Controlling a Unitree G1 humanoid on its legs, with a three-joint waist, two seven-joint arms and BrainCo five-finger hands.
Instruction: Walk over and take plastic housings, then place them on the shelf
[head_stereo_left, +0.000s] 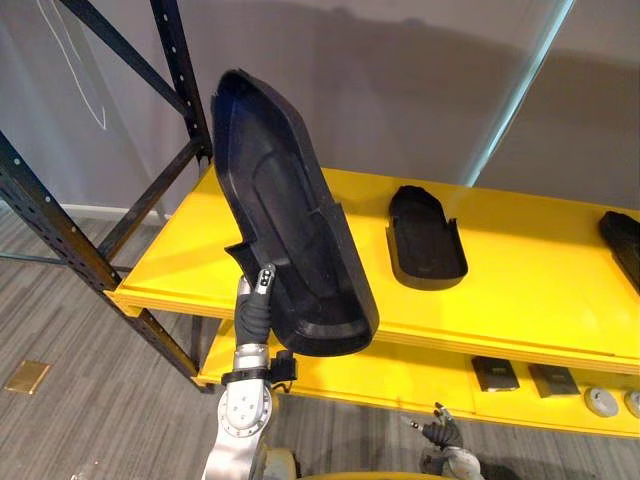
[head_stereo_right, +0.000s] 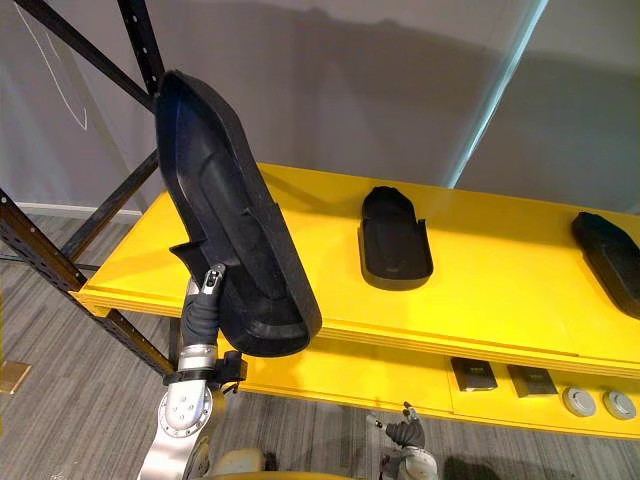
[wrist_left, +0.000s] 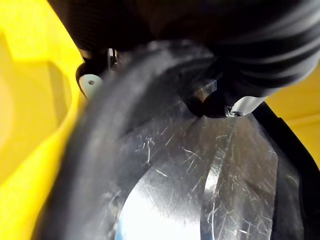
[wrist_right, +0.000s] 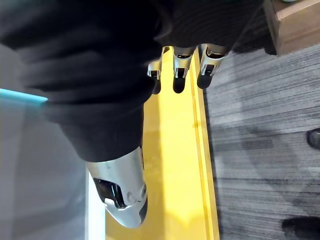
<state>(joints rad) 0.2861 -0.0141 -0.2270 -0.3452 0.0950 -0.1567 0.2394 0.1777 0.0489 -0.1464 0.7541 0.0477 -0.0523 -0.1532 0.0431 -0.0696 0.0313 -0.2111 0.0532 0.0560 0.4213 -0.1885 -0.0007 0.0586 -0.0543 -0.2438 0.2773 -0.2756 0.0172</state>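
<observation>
L hand (head_stereo_left: 254, 305) partly hidden behind big housing (head_stereo_left: 290, 210); far-R housing (head_stereo_left: 625, 245) cut by pic edge.

Silver arm (head_stereo_left: 243, 410), dark-ribbed left hand (head_stereo_left: 254, 308)

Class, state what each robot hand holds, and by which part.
The left hand grips the black housing by its side edge near the lower end; the right hand holds nothing.

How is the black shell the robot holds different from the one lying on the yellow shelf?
The held housing is up in the air, gripped by the left hand; the shelf housing rests on the yellow shelf. The held housing is tilted steeply on end; the shelf housing lies flat, hollow side up. Both are black, hollow shells.
</observation>
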